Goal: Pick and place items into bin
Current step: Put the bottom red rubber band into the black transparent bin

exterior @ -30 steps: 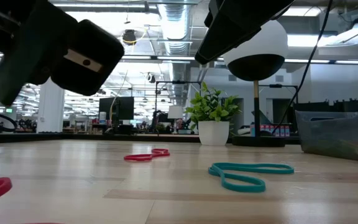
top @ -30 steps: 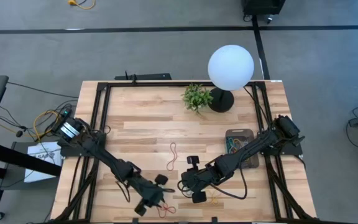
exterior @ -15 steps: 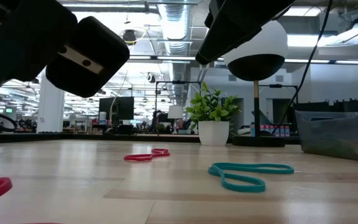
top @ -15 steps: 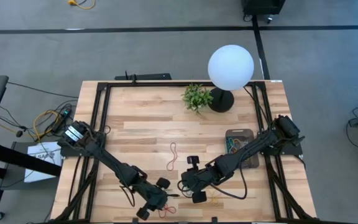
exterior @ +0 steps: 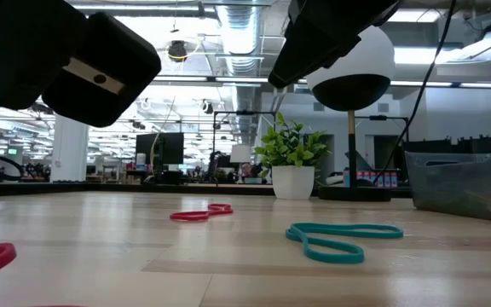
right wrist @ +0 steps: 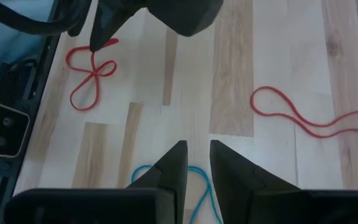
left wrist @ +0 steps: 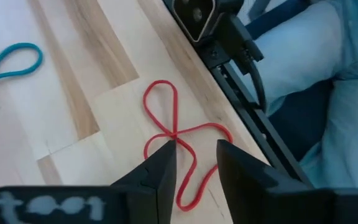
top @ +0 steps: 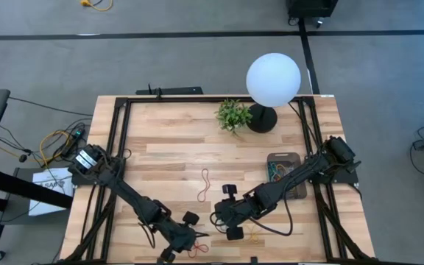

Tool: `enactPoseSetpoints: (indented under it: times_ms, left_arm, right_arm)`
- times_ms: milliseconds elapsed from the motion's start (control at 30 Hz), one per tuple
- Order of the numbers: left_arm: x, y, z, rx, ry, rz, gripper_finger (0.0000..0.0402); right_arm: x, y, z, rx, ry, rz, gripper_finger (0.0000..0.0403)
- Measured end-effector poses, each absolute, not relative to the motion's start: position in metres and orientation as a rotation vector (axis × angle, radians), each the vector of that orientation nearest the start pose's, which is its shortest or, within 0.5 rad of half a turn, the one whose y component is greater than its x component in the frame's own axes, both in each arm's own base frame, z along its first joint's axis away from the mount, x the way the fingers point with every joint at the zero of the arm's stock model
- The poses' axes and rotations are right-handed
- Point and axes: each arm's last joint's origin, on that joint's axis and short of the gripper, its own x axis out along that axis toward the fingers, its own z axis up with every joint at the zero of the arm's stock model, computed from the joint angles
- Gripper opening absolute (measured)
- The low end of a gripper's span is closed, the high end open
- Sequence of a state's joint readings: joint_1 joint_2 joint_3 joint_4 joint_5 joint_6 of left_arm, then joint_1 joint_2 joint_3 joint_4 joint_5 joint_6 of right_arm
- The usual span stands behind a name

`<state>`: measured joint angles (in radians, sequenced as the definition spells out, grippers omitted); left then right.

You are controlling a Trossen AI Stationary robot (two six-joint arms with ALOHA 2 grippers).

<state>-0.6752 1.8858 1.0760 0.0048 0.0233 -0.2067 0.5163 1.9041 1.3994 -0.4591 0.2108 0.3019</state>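
At the lower centre of the high view, the left pincer (left wrist: 191, 165), fingers apart, straddles the red band's (left wrist: 179, 149) crossing near the surface (top: 175, 140) edge.

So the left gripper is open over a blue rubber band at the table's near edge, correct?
Not quite: the rubber band under the left gripper is red, not blue, as the left wrist view shows. The rest holds: the gripper is open, over that band, by the table's near edge.
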Motion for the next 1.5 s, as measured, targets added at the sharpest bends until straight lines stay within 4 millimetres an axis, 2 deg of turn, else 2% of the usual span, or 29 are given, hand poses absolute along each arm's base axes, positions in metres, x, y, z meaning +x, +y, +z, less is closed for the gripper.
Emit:
enactPoseSetpoints:
  times_ms: [200,300,400,533,733,867,1067,1300,1500]
  left_arm:
    - [0.295,-0.237,0.146,0.069,0.868,-0.493,0.0133]
    - [0.294,-0.238,0.139,0.058,0.899,-0.477,0.014]
    - [0.296,-0.24,0.128,0.064,0.916,-0.474,0.0142]
    - [0.295,-0.24,0.125,0.07,0.931,-0.454,0.0142]
    - [0.294,-0.239,0.123,0.059,0.941,-0.413,0.014]
    - [0.294,-0.239,0.122,0.113,0.93,-0.437,0.0112]
    - [0.294,-0.239,0.122,0.142,0.935,-0.462,0.0013]
    - [0.287,-0.232,0.129,0.244,0.965,-0.423,0.0002]
    - [0.276,-0.212,0.144,0.366,1.009,-0.137,0.0001]
  right_arm:
    - [0.356,0.195,0.208,-0.049,0.922,0.138,0.0064]
    - [0.359,0.199,0.198,-0.051,0.923,0.141,0.0064]
    - [0.361,0.201,0.191,-0.056,0.935,0.146,0.0064]
    - [0.359,0.203,0.179,-0.077,0.988,0.145,0.0064]
    - [0.36,0.204,0.178,-0.073,0.989,0.151,0.0064]
    - [0.36,0.204,0.178,-0.068,0.987,0.158,0.0064]
    - [0.36,0.204,0.178,-0.07,0.992,0.158,0.0064]
    - [0.36,0.204,0.178,-0.069,0.991,0.158,0.0064]
    - [0.368,0.203,0.182,-0.121,0.901,0.178,0.0064]
